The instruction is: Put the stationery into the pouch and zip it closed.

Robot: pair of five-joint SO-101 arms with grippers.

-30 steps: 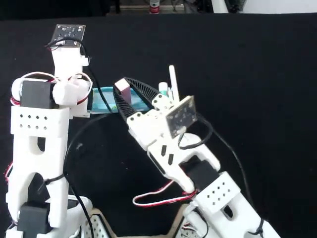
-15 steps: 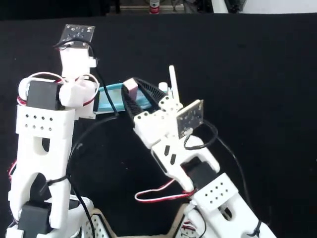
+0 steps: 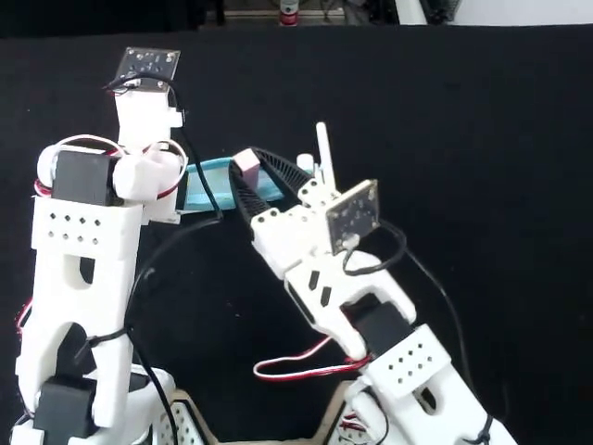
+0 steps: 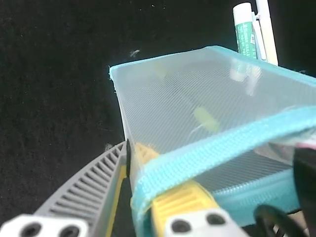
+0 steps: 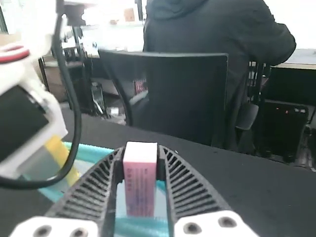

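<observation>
Teal mesh zip pouch (image 4: 197, 128) is held up over black table (image 3: 482, 139). L gripper (image 4: 129, 153) fingers are clamped on pouch rim. R gripper (image 5: 140, 152) fingers pinch pink-and-white block eraser (image 5: 140, 180), held just above pouch. Green-and-white glue stick (image 4: 243, 29) & white pen (image 4: 265, 29) lie just beyond pouch.

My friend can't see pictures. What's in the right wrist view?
The right end effector holds a pink and white eraser upright between its black ribbed fingers, over the blue pouch. The left arm is beside the pouch, and a black chair stands behind the black table.
</observation>
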